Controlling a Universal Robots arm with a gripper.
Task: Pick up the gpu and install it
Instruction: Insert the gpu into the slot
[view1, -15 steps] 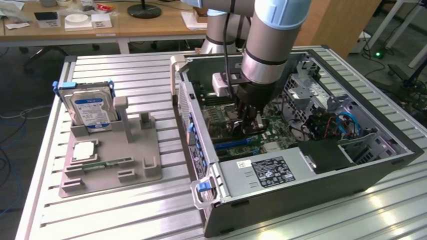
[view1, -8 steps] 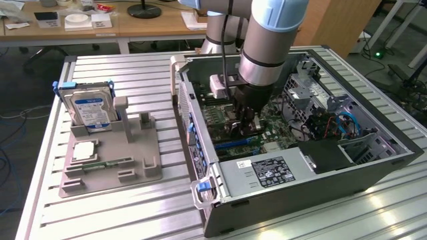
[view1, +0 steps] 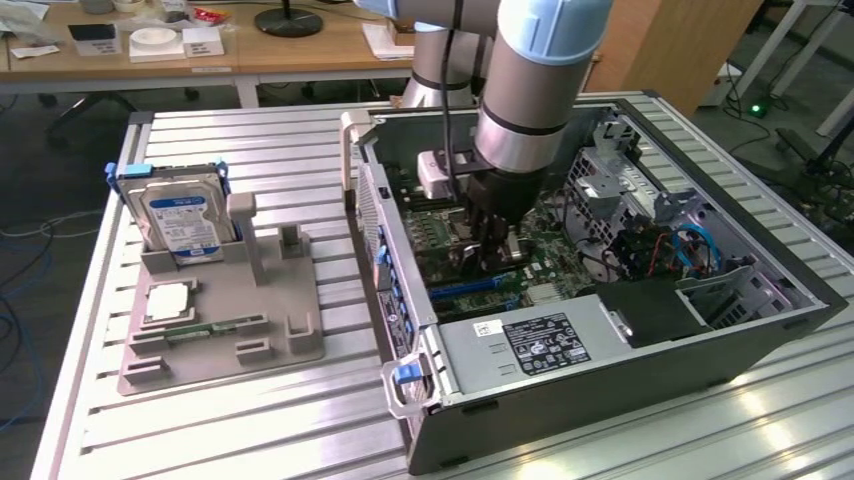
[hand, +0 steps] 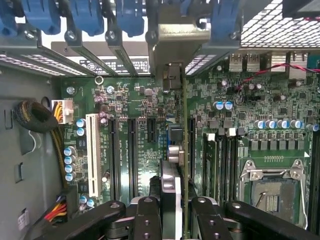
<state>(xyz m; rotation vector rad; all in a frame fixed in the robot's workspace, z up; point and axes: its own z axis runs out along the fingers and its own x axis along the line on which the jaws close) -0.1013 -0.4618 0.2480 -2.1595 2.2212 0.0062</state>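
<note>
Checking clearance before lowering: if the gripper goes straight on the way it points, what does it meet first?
The motherboard, probably at a long black slot; the gpu held in the gripper would touch it first. Depth is unclear.

I see: gpu (hand: 175, 150), green board, dull silver metal bracket (hand: 175, 45); gripper (hand: 172, 212), matt black; table (view1: 240, 420), ribbed satin metal.

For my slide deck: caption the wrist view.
Jaws clamp the gpu edge-on over the motherboard and its expansion slots.
</note>
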